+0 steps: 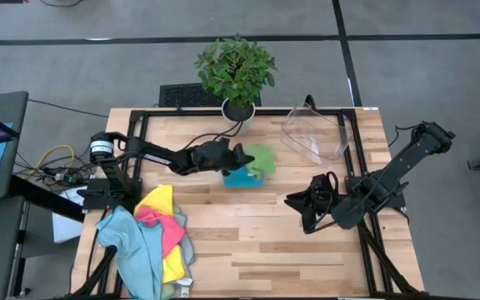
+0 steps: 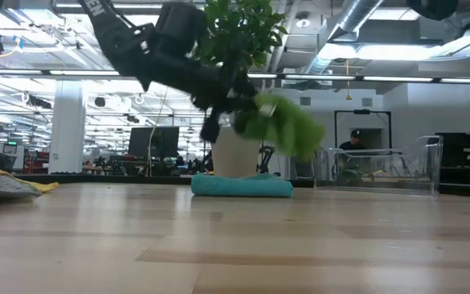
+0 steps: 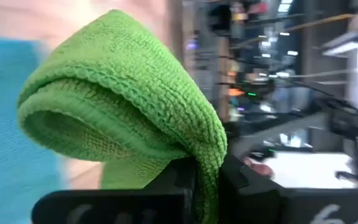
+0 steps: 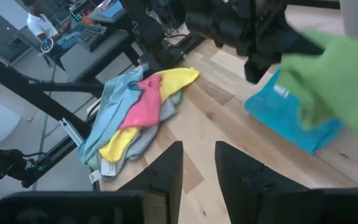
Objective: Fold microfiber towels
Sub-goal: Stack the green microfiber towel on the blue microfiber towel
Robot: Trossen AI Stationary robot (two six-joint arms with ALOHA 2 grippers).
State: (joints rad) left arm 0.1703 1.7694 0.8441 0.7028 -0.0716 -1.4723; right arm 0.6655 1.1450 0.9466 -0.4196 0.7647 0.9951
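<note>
The left gripper (image 1: 244,158) is clamped on the folded green towel (image 1: 260,158), held above the folded blue towel (image 1: 242,177) at table centre. The right gripper (image 1: 300,208), at 4 o'clock, stands open and empty.

A bright green microfiber towel (image 3: 129,106), folded over on itself, fills about a third of the left wrist view. Its looped knit is plain to see, and the fold forms a rounded, open roll. The towel narrows to a bunched end pinched between the left gripper's (image 3: 207,183) 2 dark fingers (image 3: 173,177). A blue towel (image 3: 8,124) lies behind it, with a strip of pale wooden table (image 3: 73,18) beyond. The room past the table is a blur of lights and dark frames.
</note>
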